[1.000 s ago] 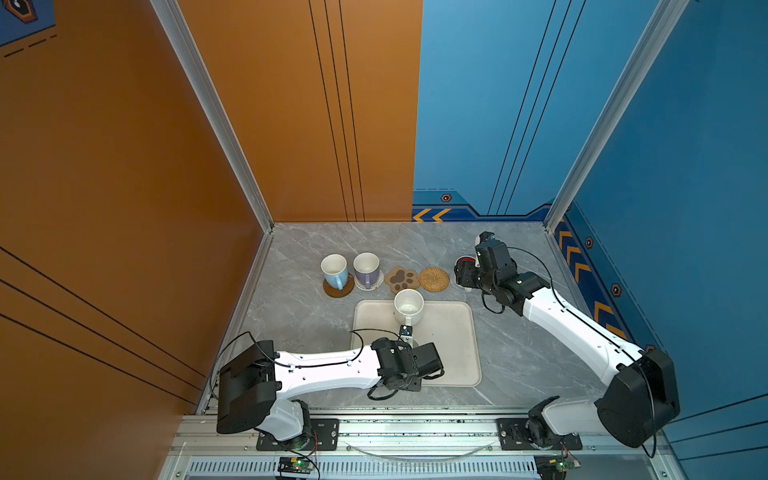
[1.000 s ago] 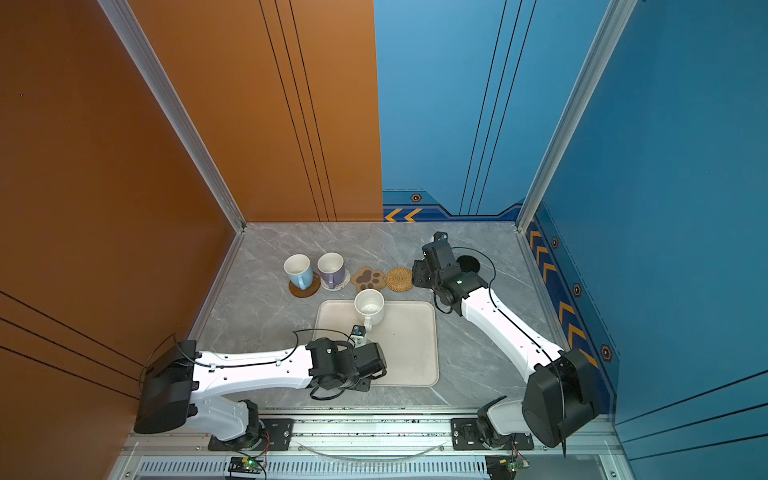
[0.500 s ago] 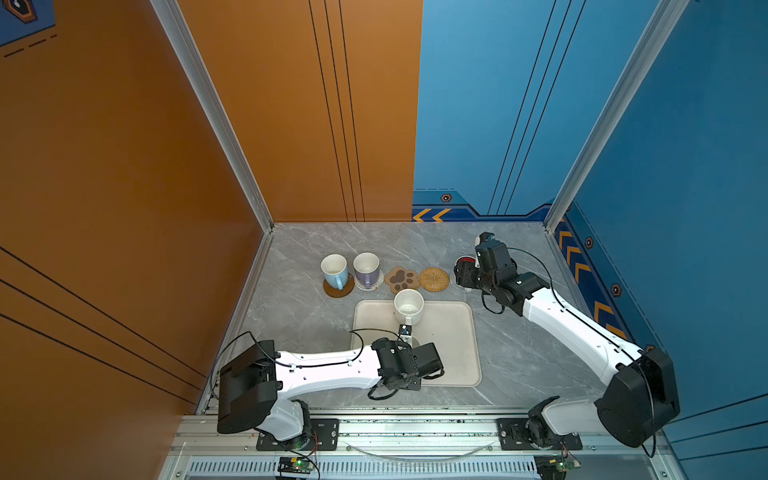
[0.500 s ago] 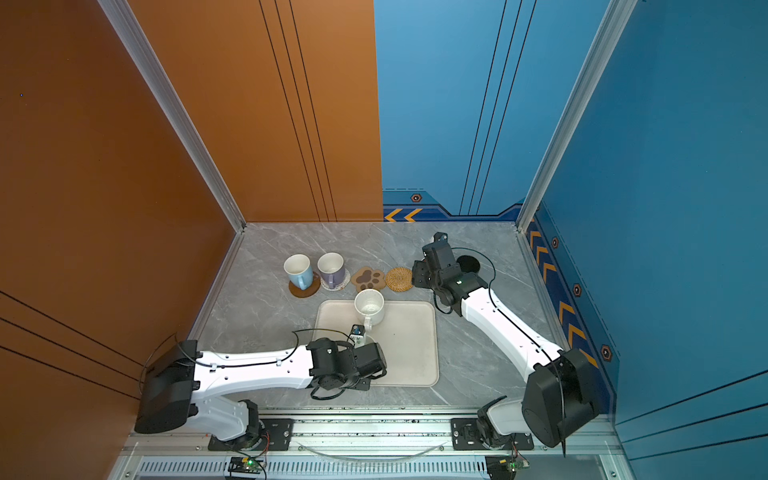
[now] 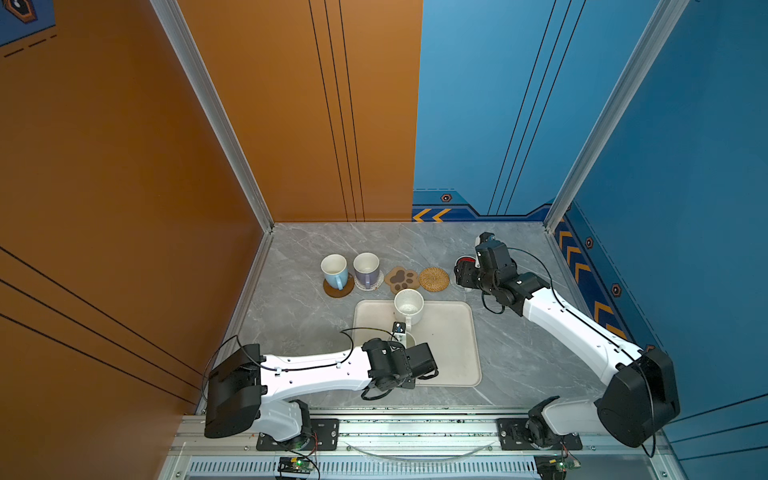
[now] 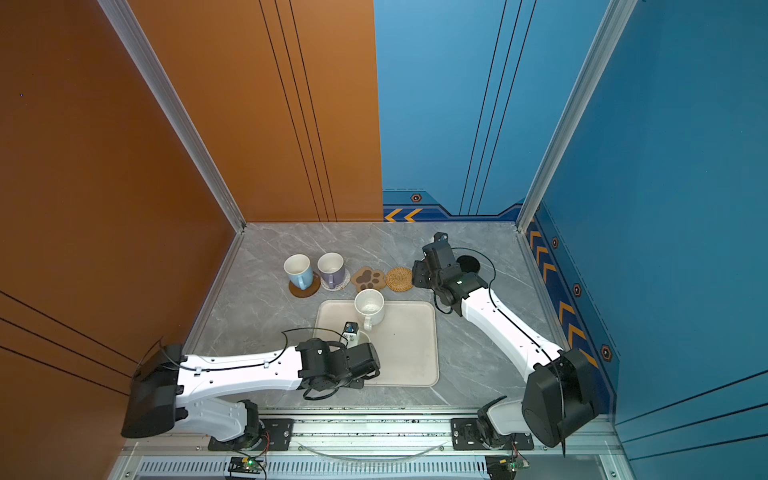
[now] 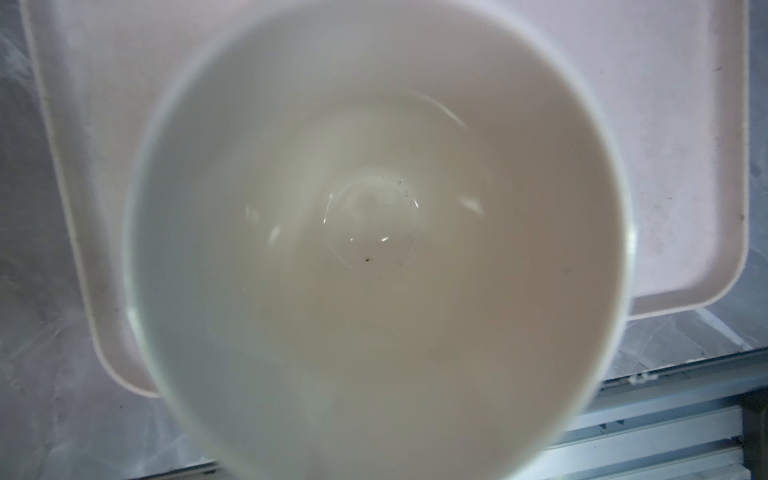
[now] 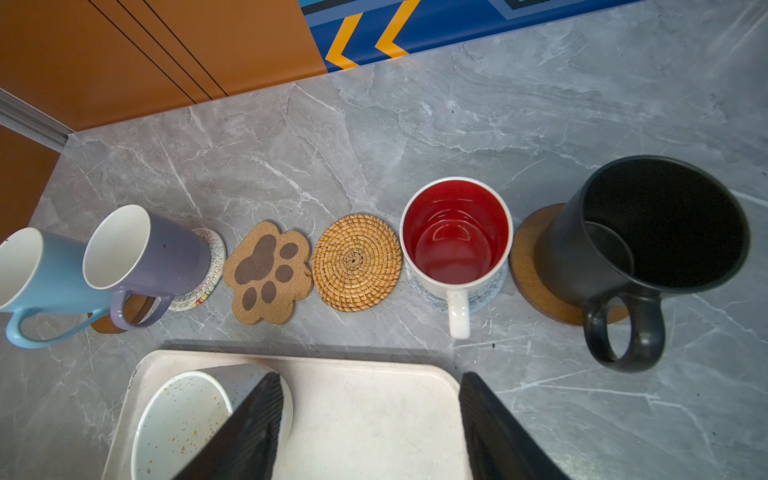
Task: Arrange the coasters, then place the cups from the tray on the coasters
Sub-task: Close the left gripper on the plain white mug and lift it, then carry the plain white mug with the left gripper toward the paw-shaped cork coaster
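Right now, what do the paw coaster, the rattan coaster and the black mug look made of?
Paw coaster: looks like cork, with a speckled, grainy tan face and darker printed pads.
Rattan coaster: woven rattan or a similar cane, with a visible spiral braid and a slight sheen.
Black mug: probably ceramic with a matte glaze, since it shows almost no highlights.

"What did the booth look like?"

"It had orange walls (image 5: 124,166) left and far-left, blue walls (image 5: 685,145) far-right and right, yellow chevrons (image 5: 432,215) low down, metal corner posts (image 5: 217,124), grey marbled floor (image 5: 332,241), evenly lit."
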{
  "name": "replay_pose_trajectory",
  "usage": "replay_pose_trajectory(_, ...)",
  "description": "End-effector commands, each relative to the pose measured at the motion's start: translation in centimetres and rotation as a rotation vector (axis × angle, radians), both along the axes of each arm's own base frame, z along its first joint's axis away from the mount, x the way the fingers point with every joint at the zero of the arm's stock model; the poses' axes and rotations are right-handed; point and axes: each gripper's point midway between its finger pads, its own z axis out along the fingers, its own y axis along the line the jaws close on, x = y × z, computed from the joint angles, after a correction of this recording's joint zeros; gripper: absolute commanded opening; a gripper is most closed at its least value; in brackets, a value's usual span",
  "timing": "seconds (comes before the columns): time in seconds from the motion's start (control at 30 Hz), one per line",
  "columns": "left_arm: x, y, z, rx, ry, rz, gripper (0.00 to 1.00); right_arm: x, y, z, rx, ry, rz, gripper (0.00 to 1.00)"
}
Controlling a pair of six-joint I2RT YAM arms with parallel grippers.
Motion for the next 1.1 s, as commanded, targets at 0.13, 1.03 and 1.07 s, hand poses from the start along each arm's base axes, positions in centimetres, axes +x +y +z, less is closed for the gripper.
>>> replay_pose_trajectory(0.13,2.3,2.2,5.7,-0.023,-0.182,0.017,0.00,0.3,0.1,-0.8,0.017,0.015,-0.006,0.66)
replay_pose_trajectory(1.03,23.4,2.2,13.3,0.134,-0.312,-0.031,0.00,1.5,-1.0,-2.2,0.018,0.055,-0.025,0.66)
replay_pose_trajectory(1.07,24.1,1.8,13.0,0.129,-0.306,-0.037,0.00,1.5,-1.0,-2.4,0.017,0.057,-0.027,0.66)
